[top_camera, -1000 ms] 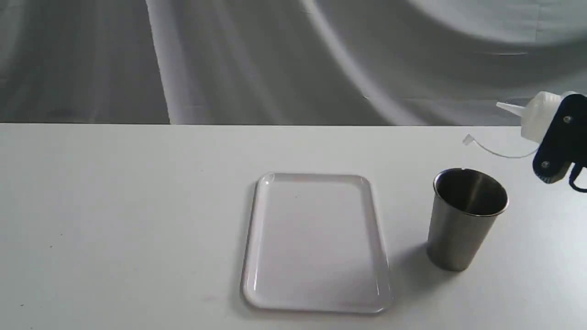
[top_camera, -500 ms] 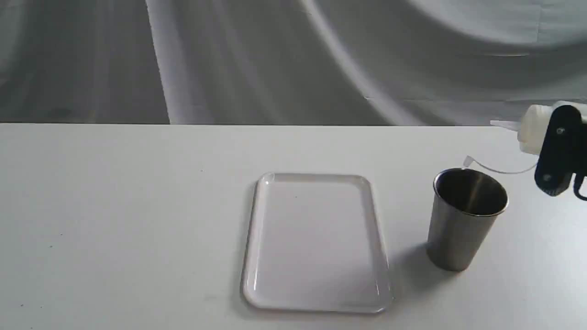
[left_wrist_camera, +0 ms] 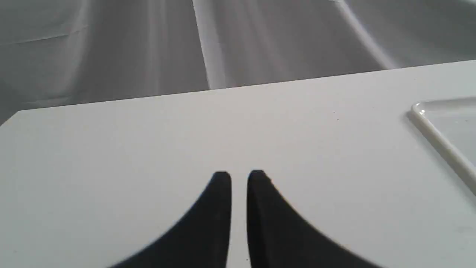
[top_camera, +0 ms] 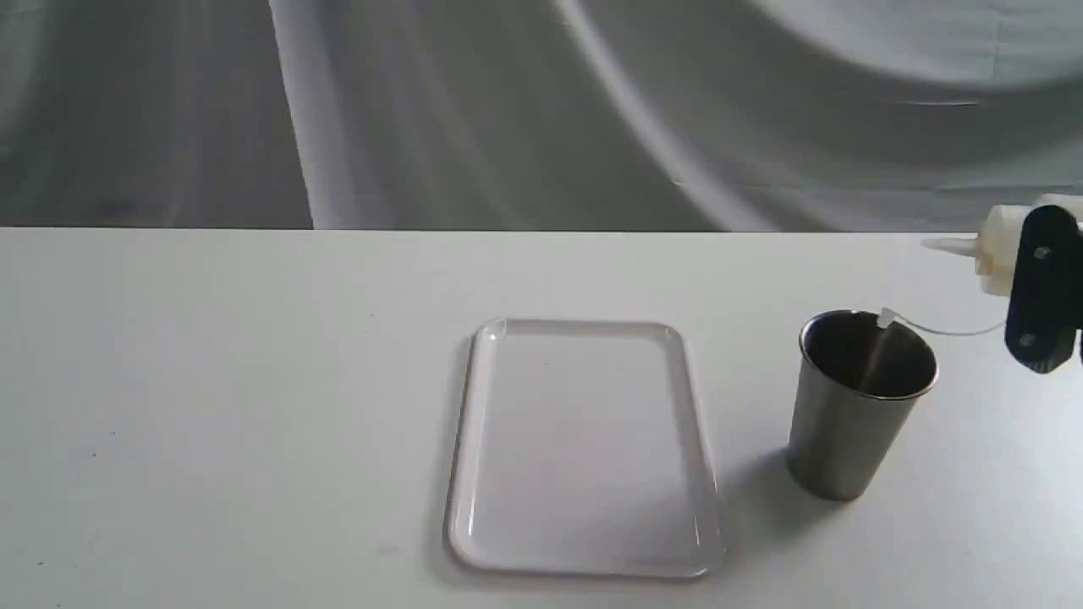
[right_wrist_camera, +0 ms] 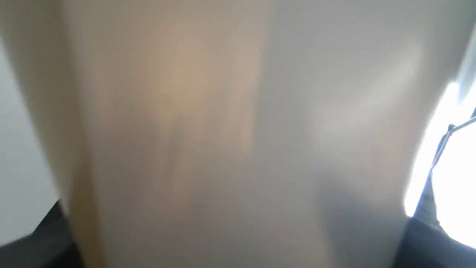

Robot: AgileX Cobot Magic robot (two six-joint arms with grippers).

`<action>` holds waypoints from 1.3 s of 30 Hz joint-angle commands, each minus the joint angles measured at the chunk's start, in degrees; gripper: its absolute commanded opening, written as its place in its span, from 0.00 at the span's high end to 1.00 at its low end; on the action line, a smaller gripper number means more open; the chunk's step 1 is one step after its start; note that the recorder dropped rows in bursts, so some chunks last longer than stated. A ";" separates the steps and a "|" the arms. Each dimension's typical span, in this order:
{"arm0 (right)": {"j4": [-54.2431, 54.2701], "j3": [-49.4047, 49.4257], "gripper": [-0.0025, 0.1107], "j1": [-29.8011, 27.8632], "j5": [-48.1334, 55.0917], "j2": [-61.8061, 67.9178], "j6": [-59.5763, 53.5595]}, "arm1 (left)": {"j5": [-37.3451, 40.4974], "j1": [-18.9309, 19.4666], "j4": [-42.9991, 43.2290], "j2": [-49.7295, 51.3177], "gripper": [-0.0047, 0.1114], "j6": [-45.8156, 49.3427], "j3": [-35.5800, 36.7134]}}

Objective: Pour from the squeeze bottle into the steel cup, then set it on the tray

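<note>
My right fingers point(top_camera: 1042, 292) grip the squeeze bottle point(top_camera: 998, 252), tipped sideways near the steel cup point(top_camera: 850, 423); my left fingers point(left_wrist_camera: 222, 208) sit nearly together, empty.

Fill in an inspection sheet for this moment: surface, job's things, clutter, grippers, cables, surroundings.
Surface: white table, a few faint specks.
Job's things: translucent whitish squeeze bottle held about level in the air, nozzle toward the brushed-steel cup. The cup stands upright beside the flat white rectangular tray, apart from it. The tray is bare. The bottle's tethered cap dangles at the cup's rim. No stream seen.
Clutter: nothing seen.
Grippers: right gripper shut on the bottle; left gripper empty, jaws nearly together, above bare table.
Cables: a thin dark line, likely a cable, at the right edge of the right wrist view.
Surroundings: grey draped cloth behind the table.
</note>
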 commanded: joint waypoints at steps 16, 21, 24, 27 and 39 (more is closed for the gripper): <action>-1.50 0.06 0.98 -0.46 0.72 -0.29 -7.22 | -0.41 -0.22 0.14 -0.28 0.89 -0.10 0.25; -1.50 0.06 0.98 -0.46 0.56 -0.29 -8.17 | -0.41 -0.22 0.14 -0.28 0.89 -0.10 0.25; -1.50 0.06 0.98 -0.46 0.56 -0.29 -8.17 | -0.41 -0.22 0.14 -0.28 0.89 -0.10 0.25; -1.50 0.06 0.98 -0.46 0.56 -0.29 -8.17 | -0.41 -0.22 0.14 -0.28 0.89 -0.10 0.25; -1.50 0.06 0.98 -0.46 -0.03 -0.29 -12.07 | -0.41 -0.22 0.14 -0.28 0.89 -0.10 0.25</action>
